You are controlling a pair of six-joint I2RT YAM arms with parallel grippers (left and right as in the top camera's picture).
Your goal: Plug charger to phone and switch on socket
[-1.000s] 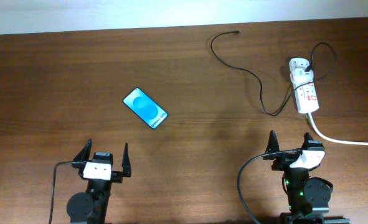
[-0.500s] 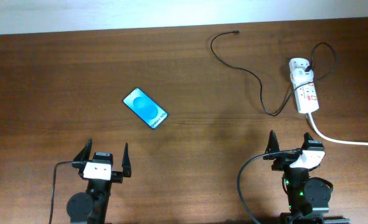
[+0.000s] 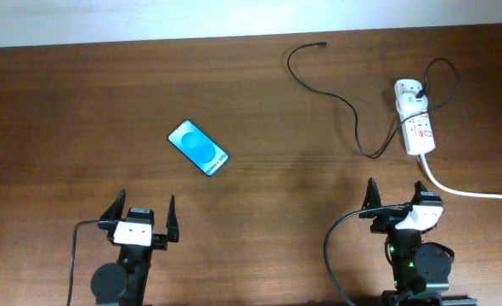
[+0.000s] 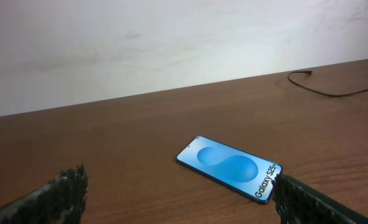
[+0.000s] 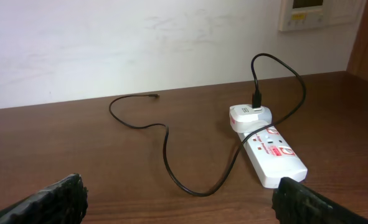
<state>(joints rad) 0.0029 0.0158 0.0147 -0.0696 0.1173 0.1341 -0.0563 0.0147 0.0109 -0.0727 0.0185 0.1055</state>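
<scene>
Phone (image 3: 198, 147) ahead of left fingers (image 3: 172, 221) | socket (image 3: 414, 119) ahead of right fingers (image 3: 371, 202) | both wide apart, empty

The left end effector (image 3: 145, 206) and right end effector (image 3: 395, 194) sit well apart, both spread wide, holding nothing.

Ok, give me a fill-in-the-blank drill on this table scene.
The left gripper and right gripper both stand ____.
The phone lies nearer the ____ gripper.
The charger is plugged in at the socket but not yet at the ____.
The socket's thick cord is ____.
Missing words: open; left; phone; white.
</scene>
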